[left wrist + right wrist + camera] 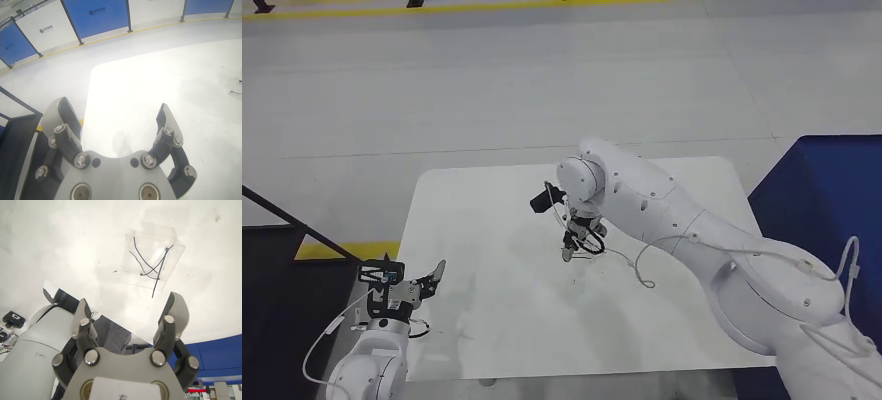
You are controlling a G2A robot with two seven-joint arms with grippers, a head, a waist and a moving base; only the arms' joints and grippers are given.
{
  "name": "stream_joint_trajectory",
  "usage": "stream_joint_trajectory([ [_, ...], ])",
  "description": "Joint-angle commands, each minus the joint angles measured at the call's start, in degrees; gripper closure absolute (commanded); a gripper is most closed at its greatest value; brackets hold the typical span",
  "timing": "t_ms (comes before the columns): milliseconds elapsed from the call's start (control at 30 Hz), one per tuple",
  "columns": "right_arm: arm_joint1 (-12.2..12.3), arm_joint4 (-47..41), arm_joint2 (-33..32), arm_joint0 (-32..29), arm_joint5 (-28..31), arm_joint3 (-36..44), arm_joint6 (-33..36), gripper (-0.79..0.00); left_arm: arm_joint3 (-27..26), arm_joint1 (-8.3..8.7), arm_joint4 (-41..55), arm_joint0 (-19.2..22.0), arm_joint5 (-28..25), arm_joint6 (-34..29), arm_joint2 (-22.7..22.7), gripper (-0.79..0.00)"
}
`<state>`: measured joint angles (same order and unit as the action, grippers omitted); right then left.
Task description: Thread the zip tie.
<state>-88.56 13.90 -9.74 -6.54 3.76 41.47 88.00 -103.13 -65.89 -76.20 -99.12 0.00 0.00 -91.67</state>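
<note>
Nearest, at the near left corner of the white surface (492, 320), the left pincer (113, 103) hangs with its fingers spread wide and nothing between them. Farther in, over the middle of the surface, the right pincer (128, 298) points downward, likewise spread and holding nothing. Just beyond its fingertips a clear tray (170, 275) lies flat on the surface, and the zip ties (151, 266) lie inside it, thin black strands crossing one another. One straight zip tie (162, 266) has its head well inside the tray and its tail poking out past the tray's edge toward the right pincer. The step in hand looks like the first pick, with no threading begun. That overhanging tail seems the cleanest place to pinch, since it is clear of the tangle and of the tray wall. The fingers should close across the strap's width, low and slow, so the neighbours are not dragged along. Gripping near one end would leave the head free for the left pincer to take for the threading.
</note>
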Motion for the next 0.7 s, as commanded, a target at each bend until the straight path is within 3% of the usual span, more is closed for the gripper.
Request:
stream_joint_trajectory([
  [0, -1.84, 1.81, 0.0, -0.42, 1.62, -3.17, 0.0, -0.382, 0.0, 0.0, 0.0, 0.0, 0.0, 0.0, 0.0, -0.785],
  [67, -3.77, 3.58, 0.0, -0.89, 3.69, -6.19, 0.0, -0.345, 0.0, 0.0, 0.0, 0.0, 0.0, 0.0, 0.0, -0.785],
  [433, -14.31, 14.15, 0.0, -1.41, 11.85, -21.94, 0.0, -0.317, 0.0, 0.0, 0.0, 0.0, 0.0, 0.0, 0.0, -0.785],
  [667, -18.53, 13.38, 0.0, -0.66, 12.53, -27.2, 0.0, -0.311, 0.0, 0.0, 0.0, 0.0, 0.0, 0.0, 0.0, -0.785],
])
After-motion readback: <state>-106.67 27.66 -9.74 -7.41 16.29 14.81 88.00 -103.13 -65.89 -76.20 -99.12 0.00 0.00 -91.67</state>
